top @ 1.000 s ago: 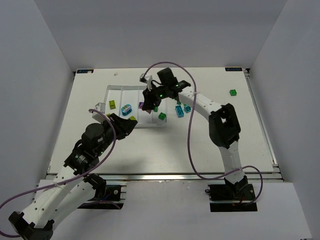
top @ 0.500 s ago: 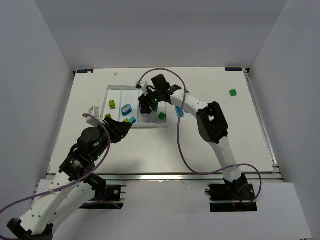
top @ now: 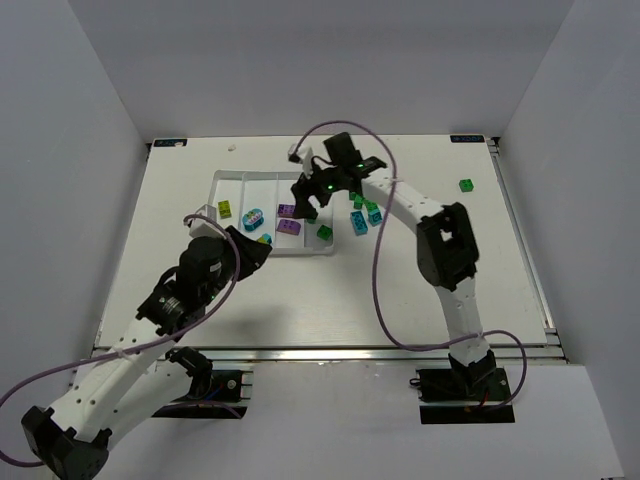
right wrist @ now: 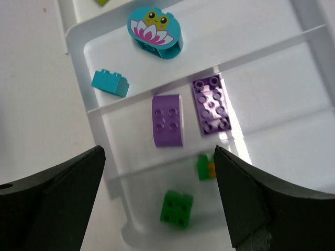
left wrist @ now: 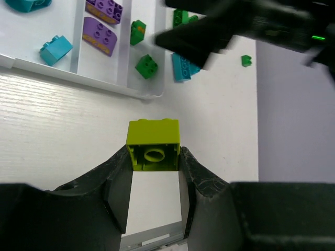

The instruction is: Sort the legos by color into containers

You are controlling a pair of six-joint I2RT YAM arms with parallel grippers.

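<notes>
Two arms, two jobs: we judge the left one to be mid-delivery and the right one to be between picks.
Left gripper (left wrist: 154, 157): clamped on a yellow-green brick (left wrist: 153, 137), hollow underside toward the wrist camera, held over the table (top: 400, 290) just short of the tray's near edge.
Right gripper (right wrist: 157, 157): jaws spread wide with nothing between them, hanging over the tray (top: 238, 188) above the purple lane.
Sorted so far: we see two purple bricks (right wrist: 167, 127) side by side in one lane. A round teal piece (right wrist: 155, 25) and a small teal brick (right wrist: 110, 82) share the lane beside it. On the other side, a plain green brick (right wrist: 176, 208) and a green-and-orange one sit in the end lane. A yellow-green piece (top: 226, 209) lies in the left end lane.
Still loose: a cluster of teal and green bricks (top: 357, 220) lies on the table just right of the tray, and a lone green brick (top: 466, 184) sits well apart near the right edge.
Step in hand: we are bringing the held brick to its colour.
Next move, left: we carry it over the near rim to the left end lane, lower it beside its match, then part the fingers.
Next move, right: we swing off the tray toward the cluster, settle over one brick and close on it alone.
Watch for: both arms meet at the tray, so we keep them in separate lanes. The cluster is tight, so a neighbouring brick may get nudged.
</notes>
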